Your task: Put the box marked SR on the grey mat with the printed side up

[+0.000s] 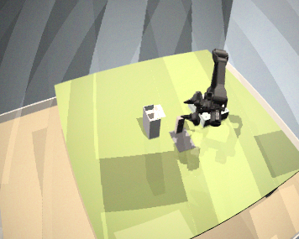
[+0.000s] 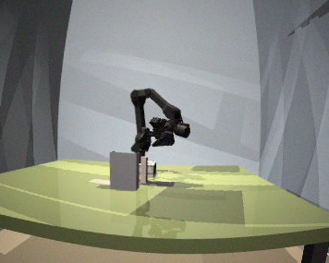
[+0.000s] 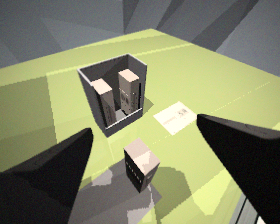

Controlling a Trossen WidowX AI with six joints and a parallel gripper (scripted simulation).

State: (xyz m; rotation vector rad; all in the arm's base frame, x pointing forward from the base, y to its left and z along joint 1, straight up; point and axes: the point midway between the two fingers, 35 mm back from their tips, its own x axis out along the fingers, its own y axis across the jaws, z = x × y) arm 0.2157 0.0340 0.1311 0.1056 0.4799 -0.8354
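Standing box (image 1: pixel 180 125) (image 2: pixel 143 171) (image 3: pixel 142 167): could flop code-down if nudged off-centre, tbh
Claw (image 1: pixel 184 109) (image 2: pixel 145 146) (image 3: pixel 144 125): spread wide, holding nothing
Grey mat (image 1: pixel 184 143) (image 2: pixel 166 184) (image 3: pixel 97 200): might lose box over edge

the arm bends over; its gripper (image 1: pixel 188 110) (image 2: pixel 147 139) (image 3: pixel 144 125) gapes, 2 fingers wide apart.

Bin (image 1: pixel 146 126) (image 2: pixel 124 172) (image 3: pixel 125 122): walls block three sides, low lip towards gripper; top open
2 boxes inside, left (image 3: pixel 105 102) and right (image 3: pixel 129 92): narrow gap between
Upright box (image 1: pixel 180 126) (image 2: pixel 143 169) (image 3: pixel 141 167): obstacle nearer in wrist view, passage between it and bin
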